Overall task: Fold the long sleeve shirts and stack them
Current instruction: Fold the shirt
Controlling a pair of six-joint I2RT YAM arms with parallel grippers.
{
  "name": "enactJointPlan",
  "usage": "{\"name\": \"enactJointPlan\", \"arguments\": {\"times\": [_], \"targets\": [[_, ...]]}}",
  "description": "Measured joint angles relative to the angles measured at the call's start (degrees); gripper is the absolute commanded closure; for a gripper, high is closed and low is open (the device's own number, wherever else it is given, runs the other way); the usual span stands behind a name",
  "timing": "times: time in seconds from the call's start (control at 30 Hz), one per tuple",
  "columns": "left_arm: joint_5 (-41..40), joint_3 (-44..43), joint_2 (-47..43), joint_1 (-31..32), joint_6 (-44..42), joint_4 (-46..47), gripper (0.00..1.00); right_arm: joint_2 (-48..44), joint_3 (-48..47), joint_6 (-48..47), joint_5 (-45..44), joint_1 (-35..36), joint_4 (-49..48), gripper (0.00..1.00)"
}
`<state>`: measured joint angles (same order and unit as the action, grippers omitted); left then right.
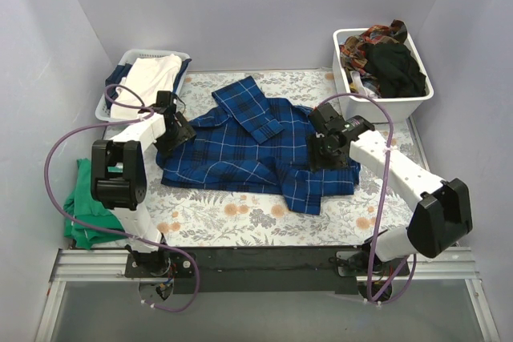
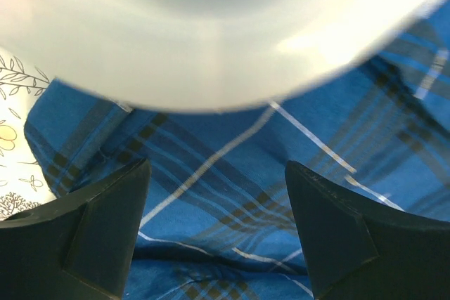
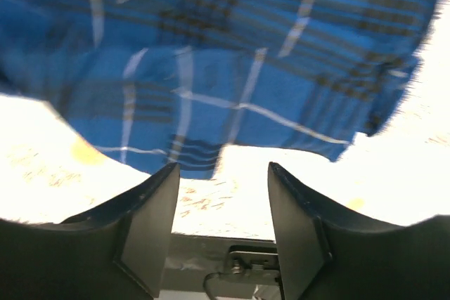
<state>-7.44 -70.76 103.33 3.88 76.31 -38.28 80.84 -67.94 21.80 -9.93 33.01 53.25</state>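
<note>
Centre frame, a blue plaid shirt point(image 1: 256, 146) lies rumpled on floral cloth point(image 1: 240, 215). The left gripper point(image 1: 180, 134) at its left edge and the right gripper point(image 1: 322, 154) at its right edge both stand wide, holding nothing.

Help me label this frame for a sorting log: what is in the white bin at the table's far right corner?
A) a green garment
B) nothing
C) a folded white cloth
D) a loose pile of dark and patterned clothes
D: the white bin holds a black garment and a red patterned cloth heaped loosely.
</note>
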Motion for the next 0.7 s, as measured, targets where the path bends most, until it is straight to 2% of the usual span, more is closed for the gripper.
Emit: {"name": "enactJointPlan", "arguments": {"times": [0.13,0.17,0.33,0.43,0.53,0.7], "targets": [[1.2,0.3,-4.3,0.0,-1.9,1.7,0.17,0.5,-2.5,1.0,-5.6,-0.3,1.6,0.37],[2.1,0.4,-6.8,0.0,-2.7,2.6,0.14,0.4,-3.7,1.0,-6.7,-0.6,1.7,0.38],[6.1,0.0,-19.4,2.7,-7.0,6.2,0.13,-1.0,-5.9,-0.6,-6.9,-1.6,-0.3,0.39],[8.4,-1.3,-22.4,9.7,-8.7,6.8,0.13,-0.9,-4.7,-2.2,-3.5,-1.6,-2.1,0.39],[11.3,-1.3,-21.1,18.3,-8.6,5.4,0.13,-0.8,-2.4,-3.3,-0.4,-1.5,-3.4,0.39],[14.8,-0.8,-17.0,25.1,-7.1,2.1,0.13,-0.7,0.6,-4.3,2.6,-1.5,-5.3,0.39]]}}
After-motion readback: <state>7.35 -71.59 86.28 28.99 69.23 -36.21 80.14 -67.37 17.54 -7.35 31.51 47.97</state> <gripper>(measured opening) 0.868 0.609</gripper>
